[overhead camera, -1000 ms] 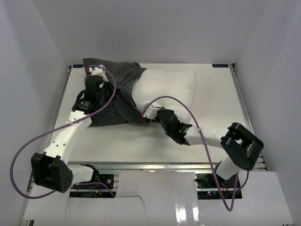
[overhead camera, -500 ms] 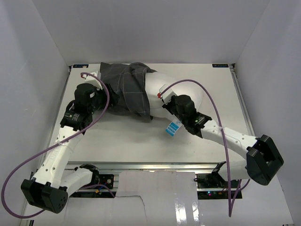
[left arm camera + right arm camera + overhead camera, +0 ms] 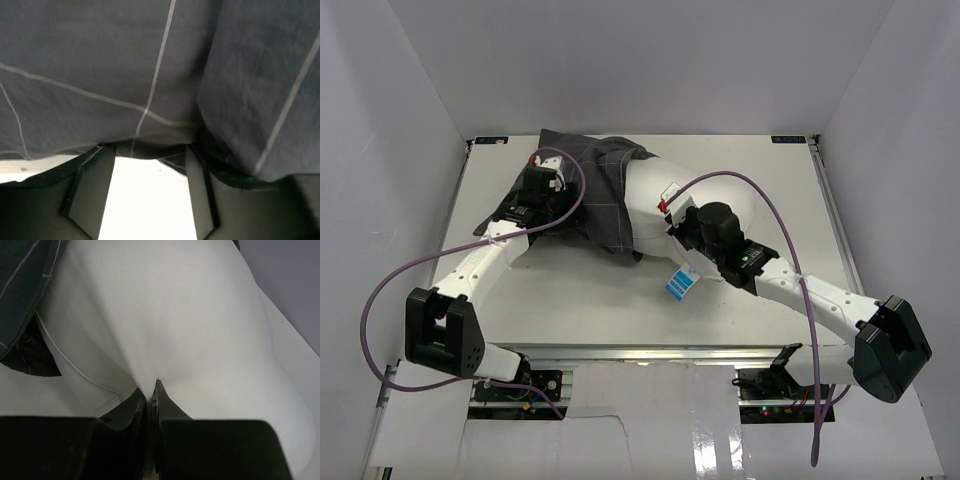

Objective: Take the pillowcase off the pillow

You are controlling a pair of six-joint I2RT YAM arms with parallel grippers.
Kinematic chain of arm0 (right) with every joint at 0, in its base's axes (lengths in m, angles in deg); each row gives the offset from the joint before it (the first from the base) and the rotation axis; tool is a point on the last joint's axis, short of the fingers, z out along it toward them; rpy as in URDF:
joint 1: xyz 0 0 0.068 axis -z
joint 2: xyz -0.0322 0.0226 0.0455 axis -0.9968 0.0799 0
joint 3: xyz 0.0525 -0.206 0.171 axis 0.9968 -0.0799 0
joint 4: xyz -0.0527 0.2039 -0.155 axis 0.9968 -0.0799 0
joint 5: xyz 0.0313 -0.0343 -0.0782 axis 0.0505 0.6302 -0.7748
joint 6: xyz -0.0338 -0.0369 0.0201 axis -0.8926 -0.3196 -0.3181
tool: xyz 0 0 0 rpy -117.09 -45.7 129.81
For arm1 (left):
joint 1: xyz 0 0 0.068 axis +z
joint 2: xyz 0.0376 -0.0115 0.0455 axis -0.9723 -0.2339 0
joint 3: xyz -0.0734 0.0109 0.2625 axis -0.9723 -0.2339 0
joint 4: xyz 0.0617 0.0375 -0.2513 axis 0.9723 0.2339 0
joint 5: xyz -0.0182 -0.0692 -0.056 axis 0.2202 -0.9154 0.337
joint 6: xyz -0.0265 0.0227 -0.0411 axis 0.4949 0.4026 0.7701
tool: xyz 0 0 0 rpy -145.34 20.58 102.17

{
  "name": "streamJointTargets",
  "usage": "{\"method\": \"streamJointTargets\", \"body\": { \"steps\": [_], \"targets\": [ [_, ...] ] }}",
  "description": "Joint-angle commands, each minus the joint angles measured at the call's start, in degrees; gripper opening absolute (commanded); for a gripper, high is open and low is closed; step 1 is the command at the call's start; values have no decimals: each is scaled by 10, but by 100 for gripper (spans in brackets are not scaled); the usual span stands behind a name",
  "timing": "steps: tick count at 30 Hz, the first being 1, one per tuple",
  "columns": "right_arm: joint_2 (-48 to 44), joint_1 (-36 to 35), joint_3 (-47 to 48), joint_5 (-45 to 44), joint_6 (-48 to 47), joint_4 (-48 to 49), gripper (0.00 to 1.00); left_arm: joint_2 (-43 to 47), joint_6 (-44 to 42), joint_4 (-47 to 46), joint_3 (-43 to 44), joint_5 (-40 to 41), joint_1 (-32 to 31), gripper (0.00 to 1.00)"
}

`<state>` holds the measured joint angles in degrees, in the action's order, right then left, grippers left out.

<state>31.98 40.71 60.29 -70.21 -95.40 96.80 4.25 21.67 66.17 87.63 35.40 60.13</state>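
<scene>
The dark grey checked pillowcase (image 3: 595, 185) covers the left end of the white pillow (image 3: 650, 195) at the back of the table. The pillow's right part is bare, and its blue-and-white tag (image 3: 680, 284) hangs at the near edge. My right gripper (image 3: 682, 232) is shut, pinching a fold of the pillow (image 3: 165, 315) between its tips (image 3: 151, 388). My left gripper (image 3: 542, 190) is open at the left side of the pillowcase (image 3: 125, 70). The cloth drapes over the fingertips (image 3: 92, 170), with the white table showing between them.
White walls enclose the table (image 3: 580, 290) on three sides. Purple cables (image 3: 740, 190) loop over both arms. The right arm (image 3: 820, 295) reaches in from the near right corner and the left arm (image 3: 470, 280) from the near left.
My left gripper has come down at the pillowcase's left side. My right gripper stays shut on the pillow and has shifted slightly; the tag hangs lower.
</scene>
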Motion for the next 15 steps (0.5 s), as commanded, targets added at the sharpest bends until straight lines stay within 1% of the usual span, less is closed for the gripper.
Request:
{"method": "streamJointTargets", "body": {
  "steps": [1, 2, 3, 4, 5, 7, 8, 11, 12, 15],
  "targets": [
    [-33, 1, 10, 18, 12, 47, 8, -10, -14, -31, 32, 48, -5, 67],
    [-33, 1, 11, 19, 12, 46, 8, -12, -13, -34, 31, 54, -5, 60],
    [-34, 1, 10, 18, 13, 46, 8, -14, -9, -36, 30, 60, -6, 51],
    [-35, 3, 10, 21, 12, 45, 8, -12, -5, -38, 30, 75, -5, 22],
    [-36, 6, 9, 27, 9, 44, 8, -11, -3, -36, 30, 83, -5, 1],
    [-46, 18, -1, 23, 12, 46, 8, -4, 14, -9, 43, 124, -5, 0],
    [-54, 24, -4, 17, 19, 45, 8, 2, 21, 0, 49, 181, -5, 0],
    [-77, 63, -19, 21, 44, 45, 8, 24, 30, 18, 63, 256, -4, 0],
    [-84, 90, -26, 27, 54, 45, 8, 38, 28, 20, 65, 291, -4, 0],
    [-112, 130, -37, 37, 85, 44, 8, 54, 22, 27, 81, 339, -1, 0]
  ]
}}
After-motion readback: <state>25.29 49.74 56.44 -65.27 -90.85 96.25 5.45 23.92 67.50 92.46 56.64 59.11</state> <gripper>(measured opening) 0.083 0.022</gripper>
